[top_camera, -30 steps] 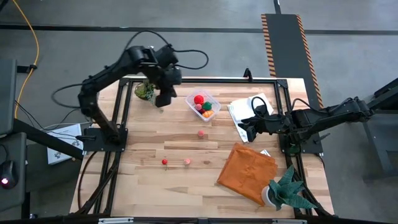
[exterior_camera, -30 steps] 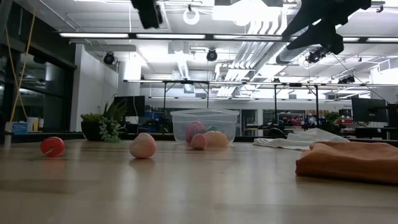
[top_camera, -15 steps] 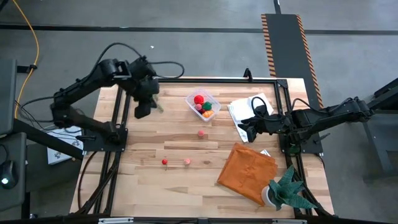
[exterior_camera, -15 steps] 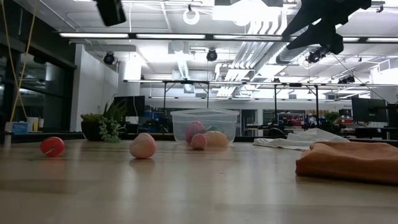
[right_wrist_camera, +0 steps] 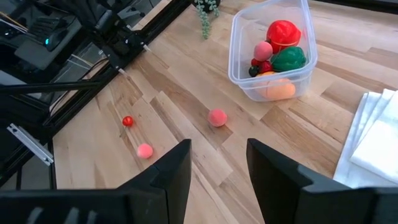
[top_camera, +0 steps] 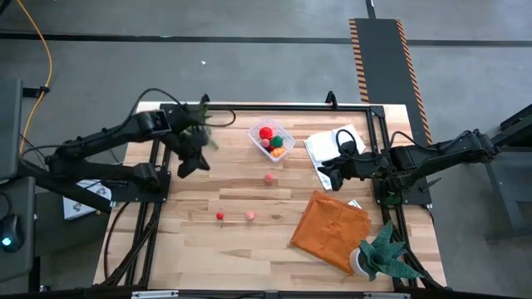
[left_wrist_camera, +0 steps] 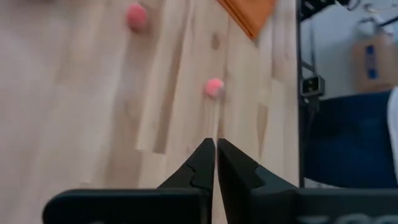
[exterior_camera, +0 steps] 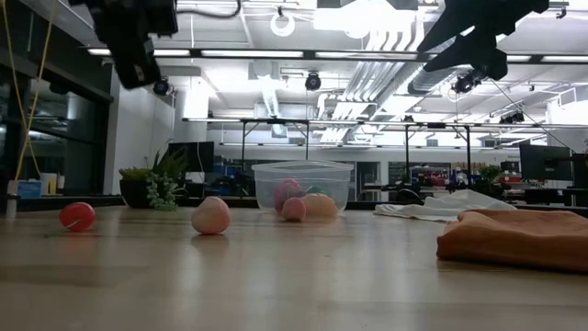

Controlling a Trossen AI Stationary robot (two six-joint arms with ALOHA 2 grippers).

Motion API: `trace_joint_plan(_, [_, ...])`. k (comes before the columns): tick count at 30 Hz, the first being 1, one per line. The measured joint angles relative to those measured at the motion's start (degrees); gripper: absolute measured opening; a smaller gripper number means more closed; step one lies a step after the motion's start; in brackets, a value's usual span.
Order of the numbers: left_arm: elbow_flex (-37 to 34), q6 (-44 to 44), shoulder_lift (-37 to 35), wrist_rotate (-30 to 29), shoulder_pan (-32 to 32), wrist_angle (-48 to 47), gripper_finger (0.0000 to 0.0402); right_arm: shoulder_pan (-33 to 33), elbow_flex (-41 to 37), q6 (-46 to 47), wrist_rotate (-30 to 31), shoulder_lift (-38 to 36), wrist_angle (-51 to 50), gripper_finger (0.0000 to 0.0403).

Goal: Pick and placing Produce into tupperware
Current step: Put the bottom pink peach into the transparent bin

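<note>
The clear tupperware (top_camera: 271,139) stands at the far middle of the table and holds red, green, pink and orange produce (right_wrist_camera: 281,46). Loose on the wood lie a pink piece (top_camera: 269,178), a small red piece (top_camera: 219,216) and another pink piece (top_camera: 249,216). My left gripper (top_camera: 188,169) hangs shut and empty above the table's left part, well left of the tupperware; its wrist view shows the shut tips (left_wrist_camera: 215,143) over bare wood. My right gripper (right_wrist_camera: 219,148) stands open and empty at the right, over the white cloth's edge.
A white cloth (top_camera: 332,145) lies at the far right and an orange cloth (top_camera: 328,228) at the near right. One potted plant (top_camera: 384,253) stands at the near right corner, another (exterior_camera: 161,186) at the far left. Bare wood lies around the loose pieces.
My left gripper, shut throughout, has drawn back from beside the tupperware toward the table's left and near edges and has come down, its arm folding in and the wrist rolling. The produce and the tupperware have stayed put.
</note>
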Motion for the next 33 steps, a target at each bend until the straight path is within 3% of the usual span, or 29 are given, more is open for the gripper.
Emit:
trace_joint_plan(5, [-8.1,-0.6,0.3,4.0,-0.8,4.7,0.0023,0.0,0.0,0.0,0.0,0.0,0.0,0.0144])
trace_joint_plan(14, [-18.9,-6.9,0.3,2.9,-11.1,20.8,0.0050,0.0,0.0,0.0,0.0,0.0,0.0,0.0144])
trace_joint_plan(24, [-19.5,-3.8,1.6,-17.6,-28.0,34.2,0.0064,0.0,0.0,0.4,0.0,0.0,-0.1,0.0144])
trace_joint_plan(27, [-19.5,-4.5,3.2,-23.1,-31.2,34.6,0.0089,0.0,0.0,0.4,0.0,0.0,-0.1,0.0144])
trace_joint_plan(33, [-19.5,-6.6,7.8,-28.1,-35.8,38.4,0.0162,0.0,0.0,0.4,0.1,0.0,0.0,0.0144])
